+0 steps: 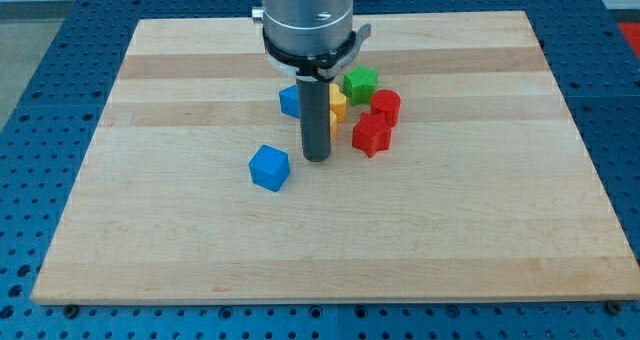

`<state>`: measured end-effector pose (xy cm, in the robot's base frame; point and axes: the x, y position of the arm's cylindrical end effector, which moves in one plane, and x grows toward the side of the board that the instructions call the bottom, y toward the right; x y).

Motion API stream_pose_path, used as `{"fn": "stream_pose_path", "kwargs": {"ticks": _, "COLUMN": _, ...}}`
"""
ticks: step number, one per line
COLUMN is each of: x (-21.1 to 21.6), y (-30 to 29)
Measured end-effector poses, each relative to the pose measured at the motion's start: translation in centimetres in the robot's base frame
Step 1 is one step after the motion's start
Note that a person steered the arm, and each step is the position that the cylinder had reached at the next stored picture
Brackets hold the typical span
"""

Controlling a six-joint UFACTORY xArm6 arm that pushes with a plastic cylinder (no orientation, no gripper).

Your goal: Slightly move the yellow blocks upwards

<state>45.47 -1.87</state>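
My tip [317, 158] rests on the board just below the cluster of blocks, in front of the yellow blocks. Only a sliver of one yellow block [339, 105] shows to the right of the rod; more of the other yellow block shows above that sliver. A blue cube [269, 167] lies to the left of the tip, apart from it. A second blue block [290, 101] shows left of the rod.
A green star block [360, 81] sits at the top right of the cluster. A red cylinder block [386, 107] and a red star block [371, 134] lie to the right of the tip. The wooden board [150, 230] lies on a blue perforated table.
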Motion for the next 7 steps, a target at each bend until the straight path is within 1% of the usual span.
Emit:
{"fn": "stream_pose_path", "kwargs": {"ticks": 4, "x": 0.0, "y": 0.5}}
{"fn": "stream_pose_path", "kwargs": {"ticks": 7, "x": -1.2, "y": 1.7}}
